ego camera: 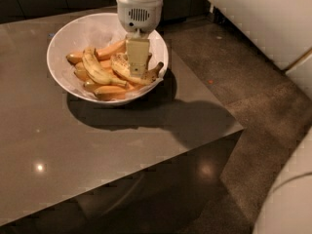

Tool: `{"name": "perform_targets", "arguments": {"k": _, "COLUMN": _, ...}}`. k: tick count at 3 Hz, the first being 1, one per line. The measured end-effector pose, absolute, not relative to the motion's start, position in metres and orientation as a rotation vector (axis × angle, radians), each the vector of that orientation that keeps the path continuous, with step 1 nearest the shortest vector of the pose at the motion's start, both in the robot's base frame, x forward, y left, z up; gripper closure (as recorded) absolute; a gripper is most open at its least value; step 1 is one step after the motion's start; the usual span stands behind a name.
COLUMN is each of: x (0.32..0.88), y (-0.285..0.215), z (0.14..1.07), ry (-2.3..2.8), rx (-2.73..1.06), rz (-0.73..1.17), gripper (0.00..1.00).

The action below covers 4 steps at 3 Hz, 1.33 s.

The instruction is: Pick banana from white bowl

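The white bowl [85, 27] stands at the back of a dark glossy table and holds several bananas. The speckled banana [121, 65] lies in the right half of the bowl, its dark stem pointing right toward the rim. My gripper [137, 71] hangs straight down from its white wrist [140, 6] and reaches onto the middle of that banana, hiding part of it. A slimmer curved banana [97, 70] lies just to the left. Smooth orange-tinted bananas [110, 89] lie around and beneath them.
The table [97, 150] ends at a front edge and at a right corner near the bowl. A speckled dark floor [253, 96] lies to the right. White parts of my own body show at the upper right [253, 18] and lower right [287, 199].
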<state>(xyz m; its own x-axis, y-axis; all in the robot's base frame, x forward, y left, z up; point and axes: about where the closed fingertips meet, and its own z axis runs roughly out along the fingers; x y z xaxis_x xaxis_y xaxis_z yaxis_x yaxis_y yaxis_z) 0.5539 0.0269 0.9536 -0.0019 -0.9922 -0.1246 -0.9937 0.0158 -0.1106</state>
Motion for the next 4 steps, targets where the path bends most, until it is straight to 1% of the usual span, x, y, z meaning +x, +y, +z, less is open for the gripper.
{"name": "perform_targets", "arguments": {"k": 2, "x": 0.557, "y": 0.027, "z": 0.945, "ry": 2.134, "rx": -2.104, "rz": 0.033, "gripper": 0.45}}
{"name": "perform_targets", "arguments": {"k": 4, "x": 0.555, "y": 0.028, "z": 0.936, "ry": 2.146, "rx": -2.123, "rz": 0.071, "gripper": 0.43}}
